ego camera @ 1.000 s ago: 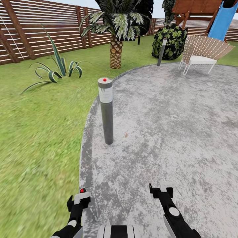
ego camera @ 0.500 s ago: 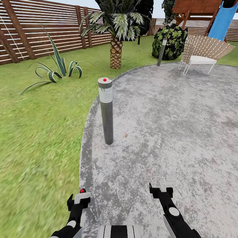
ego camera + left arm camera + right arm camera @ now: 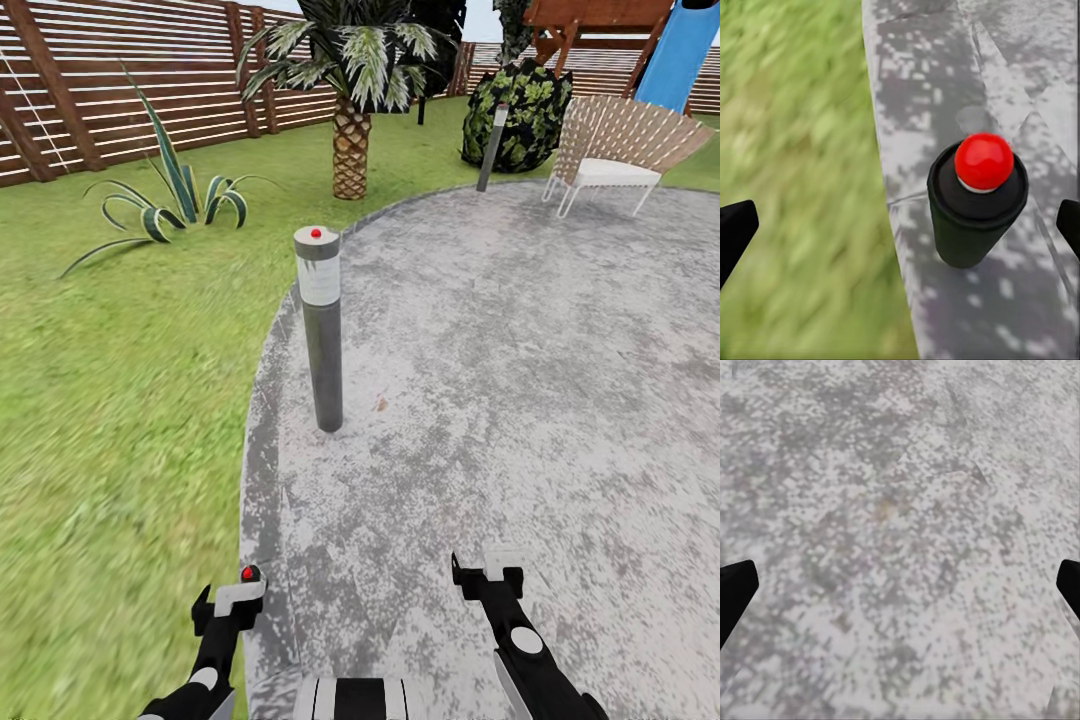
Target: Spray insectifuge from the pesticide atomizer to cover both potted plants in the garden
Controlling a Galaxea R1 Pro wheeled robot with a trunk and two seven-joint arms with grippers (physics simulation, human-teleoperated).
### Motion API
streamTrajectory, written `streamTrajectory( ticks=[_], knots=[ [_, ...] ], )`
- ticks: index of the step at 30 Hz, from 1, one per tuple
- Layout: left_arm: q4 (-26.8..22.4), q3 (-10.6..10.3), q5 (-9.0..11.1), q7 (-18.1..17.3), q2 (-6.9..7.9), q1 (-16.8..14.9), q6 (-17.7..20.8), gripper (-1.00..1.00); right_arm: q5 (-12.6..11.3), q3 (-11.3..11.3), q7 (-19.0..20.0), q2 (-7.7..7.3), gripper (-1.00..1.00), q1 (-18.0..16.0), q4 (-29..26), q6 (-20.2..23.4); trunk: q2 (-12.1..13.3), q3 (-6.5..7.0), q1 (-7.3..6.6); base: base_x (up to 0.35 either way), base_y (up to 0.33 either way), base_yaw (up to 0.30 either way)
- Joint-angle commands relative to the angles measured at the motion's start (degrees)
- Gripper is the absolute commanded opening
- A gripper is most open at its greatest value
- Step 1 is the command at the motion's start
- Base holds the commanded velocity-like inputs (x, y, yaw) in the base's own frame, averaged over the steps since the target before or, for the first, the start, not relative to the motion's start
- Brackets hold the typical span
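The pesticide atomizer [image 3: 975,206], a small dark bottle with a white ring and a red knob on top, stands upright on the stone patio's edge beside the grass. In the head view its red knob [image 3: 248,574] peeks out just above my left gripper [image 3: 232,603]. That gripper is open, its black fingertips [image 3: 736,229] wide apart, with the bottle ahead between them and untouched. My right gripper [image 3: 487,573] hangs open over bare patio stone [image 3: 900,510] with nothing between its fingers. The potted plants are out of view.
A tall grey bollard lamp [image 3: 322,330] with a red dot stands ahead on the patio rim. Lawn [image 3: 110,400] lies to the left, with a spiky agave [image 3: 170,205], a palm [image 3: 350,150] and the slat fence behind. A white chair [image 3: 610,165], a bush and another lamp stand far right.
The whole head view has shifted slightly, so the camera moved. My left gripper sits a little further left than before. The right gripper is unchanged.
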Motion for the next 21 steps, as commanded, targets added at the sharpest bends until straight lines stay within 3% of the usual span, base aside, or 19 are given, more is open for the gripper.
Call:
streamTrajectory(
  ticks=[1, 8, 13, 21],
  knots=[
    [0.1, -0.1, -0.6, 0.5, -0.05, 0.0, -0.1, 1.0, 0.1, 0.3, -0.5, -0.07, 1.0, 0.0, 0.0, -0.1, 0.0, -0.04, -0.01, 0.0, 0.0, 0.0],
    [0.1, -0.4, -1.1, 0.5, -0.14, 0.0, -0.1, 1.0, 0.1, 0.3, -0.5, -0.07, 1.0, 0.0, 0.0, -0.1, 0.0, -0.04, -0.01, 0.0, 0.0, 0.0],
    [0.1, -0.4, -1.1, 0.5, -0.34, 0.0, -0.1, 1.0, 0.1, 0.3, -0.5, -0.07, 1.0, 0.0, 0.0, -0.1, -0.1, -1.14, 0.12, 0.0, 0.0, 0.0],
    [0.1, -0.3, -1.1, 0.5, -0.4, 0.0, -0.1, 1.0, 0.1, 0.3, -0.5, -0.07, 1.0, 0.0, 0.0, -0.1, -0.1, -1.14, 0.12, 0.0, 0.0, 0.0]
  ],
)
